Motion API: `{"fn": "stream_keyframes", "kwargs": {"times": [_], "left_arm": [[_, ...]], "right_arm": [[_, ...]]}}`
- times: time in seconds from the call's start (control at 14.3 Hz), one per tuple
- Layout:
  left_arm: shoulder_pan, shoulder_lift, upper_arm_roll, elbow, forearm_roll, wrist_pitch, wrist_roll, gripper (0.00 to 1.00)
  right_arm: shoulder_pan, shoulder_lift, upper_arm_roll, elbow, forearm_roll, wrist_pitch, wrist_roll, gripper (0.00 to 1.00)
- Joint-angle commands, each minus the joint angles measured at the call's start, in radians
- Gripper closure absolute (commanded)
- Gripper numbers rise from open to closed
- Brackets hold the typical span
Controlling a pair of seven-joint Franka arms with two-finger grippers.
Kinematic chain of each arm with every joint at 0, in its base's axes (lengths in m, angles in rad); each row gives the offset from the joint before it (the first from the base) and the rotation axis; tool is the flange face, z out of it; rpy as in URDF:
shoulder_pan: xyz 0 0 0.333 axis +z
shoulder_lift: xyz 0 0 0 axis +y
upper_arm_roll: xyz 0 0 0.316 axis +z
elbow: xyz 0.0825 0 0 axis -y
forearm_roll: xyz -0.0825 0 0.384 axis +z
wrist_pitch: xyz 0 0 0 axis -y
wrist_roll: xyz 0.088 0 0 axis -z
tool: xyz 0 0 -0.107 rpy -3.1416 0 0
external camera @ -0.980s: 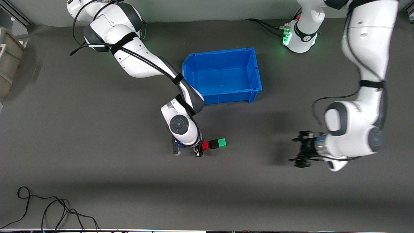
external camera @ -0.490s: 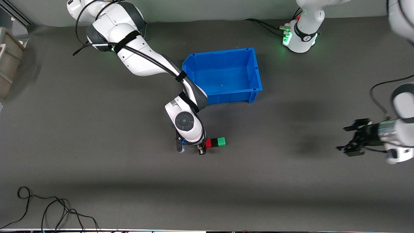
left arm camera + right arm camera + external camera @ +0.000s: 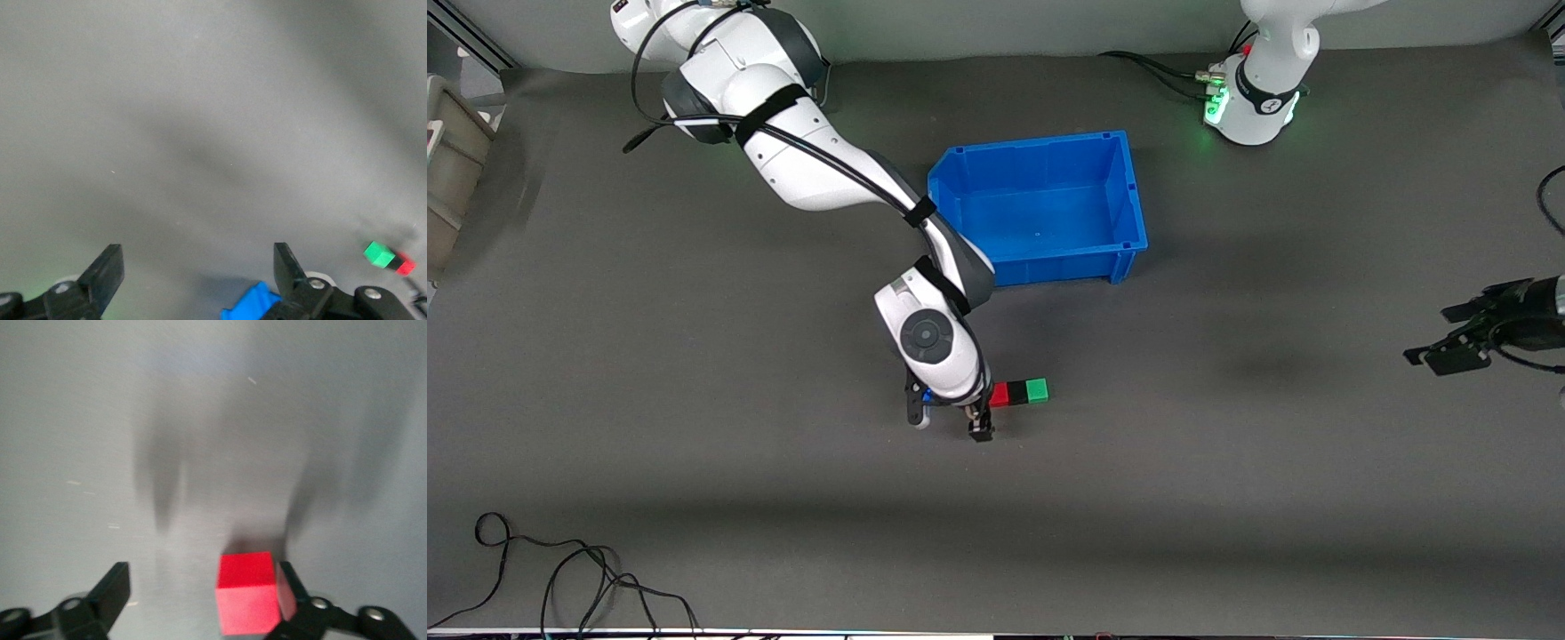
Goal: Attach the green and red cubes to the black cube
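You see the red cube (image 3: 1000, 393), the black cube (image 3: 1018, 393) and the green cube (image 3: 1036, 388) touching in one short row on the grey mat (image 3: 694, 462), with the black one in the middle, nearer to the front camera than the blue bin (image 3: 1129, 218). Your right gripper (image 3: 951, 423) sits low just beside the red cube at the row's end toward the right arm, its fingers (image 3: 293, 590) spread wide with the cube against one of them and nothing clamped. Your left gripper (image 3: 1458, 336) hangs over the mat well apart from the bin, toward the left arm's end of the table, its fingers spread wide and holding nothing.
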Motion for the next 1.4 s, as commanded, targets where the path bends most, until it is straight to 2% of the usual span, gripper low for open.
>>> {"fn": "stream_keyframes", "kwargs": {"times": [0.0,0.21,0.35,0.56,0.7,0.98,1.19,1.26,1.33], "left_arm": [[-0.035,-0.059,-0.005,0.011,0.077,-0.039,0.168,0.0],[-0.043,-0.093,-0.005,0.001,0.081,-0.045,0.297,0.0],[-0.075,-0.121,-0.006,-0.006,0.126,-0.048,0.353,0.0],[-0.124,-0.148,-0.006,-0.008,0.157,-0.038,0.361,0.0],[-0.15,-0.165,-0.015,-0.012,0.157,-0.012,0.361,0.0],[-0.155,-0.194,-0.019,-0.031,0.158,0.001,0.435,0.0],[-0.152,-0.205,-0.016,-0.036,0.158,0.002,0.437,0.0],[-0.155,-0.207,-0.016,-0.036,0.158,0.002,0.436,0.0],[-0.155,-0.207,-0.017,-0.031,0.158,0.002,0.436,0.0]], "right_arm": [[-0.07,-0.086,0.016,0.057,-0.01,-0.191,-0.1,0.0],[-0.132,-0.235,0.023,0.054,0.012,-0.403,-0.287,0.0],[-0.176,-0.348,0.022,0.043,0.039,-0.551,-0.436,0.0],[-0.279,-0.504,0.022,0.034,0.059,-0.809,-0.745,0.0],[-0.351,-0.606,0.011,-0.007,0.066,-0.914,-0.995,0.01],[-0.482,-0.783,-0.007,-0.136,0.053,-0.962,-1.507,0.06],[-0.48,-0.811,-0.137,-0.179,0.045,-0.937,-1.853,0.09],[-0.477,-0.818,-0.157,-0.213,0.034,-0.884,-1.883,0.09],[-0.477,-0.859,-0.159,-0.297,0.01,-0.798,-1.884,0.09]]}}
